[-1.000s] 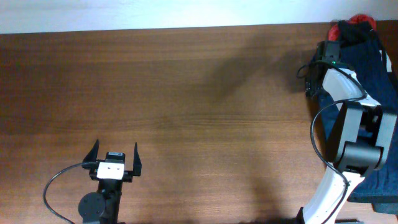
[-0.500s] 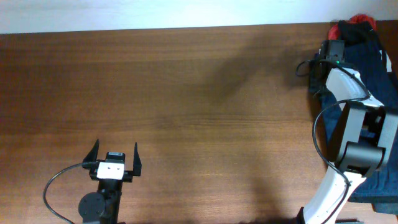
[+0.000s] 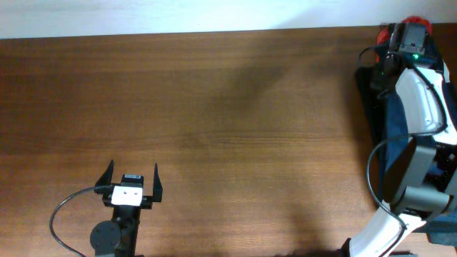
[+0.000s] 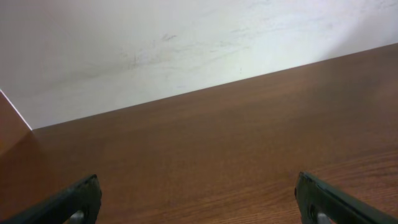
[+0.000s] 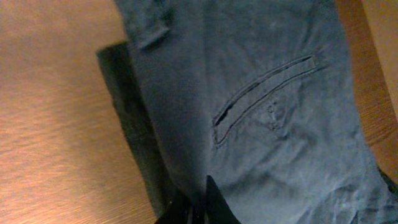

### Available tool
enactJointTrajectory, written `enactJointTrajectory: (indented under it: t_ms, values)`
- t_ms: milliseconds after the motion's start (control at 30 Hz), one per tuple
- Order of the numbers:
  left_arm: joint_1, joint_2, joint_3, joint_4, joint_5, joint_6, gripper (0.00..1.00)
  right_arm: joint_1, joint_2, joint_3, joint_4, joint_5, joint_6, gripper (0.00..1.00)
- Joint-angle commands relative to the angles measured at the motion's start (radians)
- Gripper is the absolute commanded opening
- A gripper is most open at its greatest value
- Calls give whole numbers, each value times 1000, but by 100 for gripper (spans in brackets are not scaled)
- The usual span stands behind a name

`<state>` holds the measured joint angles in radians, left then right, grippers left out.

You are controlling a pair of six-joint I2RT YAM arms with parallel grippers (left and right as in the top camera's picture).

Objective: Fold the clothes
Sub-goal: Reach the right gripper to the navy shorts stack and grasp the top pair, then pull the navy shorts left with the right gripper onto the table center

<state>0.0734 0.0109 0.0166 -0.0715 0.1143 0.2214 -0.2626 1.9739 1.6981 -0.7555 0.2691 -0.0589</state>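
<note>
The clothes lie piled at the table's right edge: a navy garment (image 3: 448, 100) (image 5: 261, 93) with a slit pocket, a black one (image 3: 367, 91) (image 5: 134, 137) peeking out under its left side, and a red piece (image 3: 415, 23) at the far corner. My right gripper (image 3: 404, 37) (image 5: 200, 208) is over the pile's far end, its fingers pressed together with a bunch of navy cloth pinched between the tips. My left gripper (image 3: 133, 175) (image 4: 201, 208) stays open near the front left, far from the clothes, with nothing between its fingers.
The brown wooden table (image 3: 228, 121) stretches between the two arms. A pale wall (image 4: 155, 43) borders its far edge. The right arm's white links (image 3: 418, 107) lie over the pile, hiding part of it.
The right gripper has moved right and farther back over the pile and has shut from open onto the navy cloth. The left arm has not moved.
</note>
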Motion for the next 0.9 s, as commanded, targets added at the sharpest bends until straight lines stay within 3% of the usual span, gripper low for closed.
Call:
enactJointTrajectory:
  t_ms: [0,100,233,367,533,567,600,667,700,767,867]
  values:
    - [3,-5,-7,-1,-7,12,99,6,-97,38,5,-208,23,4]
    - [3,-5,-7,0,-7,12,99,52,-124,38,-13,-341,23,4]
    - [3,-5,-7,0,-7,12,99,218,-125,37,-42,-429,22,4]
    - [3,-5,-7,-1,-7,12,99,491,-120,37,-78,-503,26,4]
    - [3,-5,-7,0,-7,12,99,893,-108,37,-23,-500,238,4]
    - [3,-5,-7,-1,-7,12,99,950,-104,37,2,-490,281,14]
    - [3,-5,-7,-1,-7,12,99,1008,-104,37,24,-438,330,51]
    - [3,-5,-7,-1,-7,12,99,1049,-105,38,35,-387,334,69]
    - [3,-5,-7,-1,-7,12,99,1048,-108,50,14,-392,338,88]
    - [3,-5,-7,-1,-7,12,99,997,-135,107,-97,-388,340,99]
    - [3,-5,-7,-1,-7,12,99,863,-174,205,-293,-388,371,99]
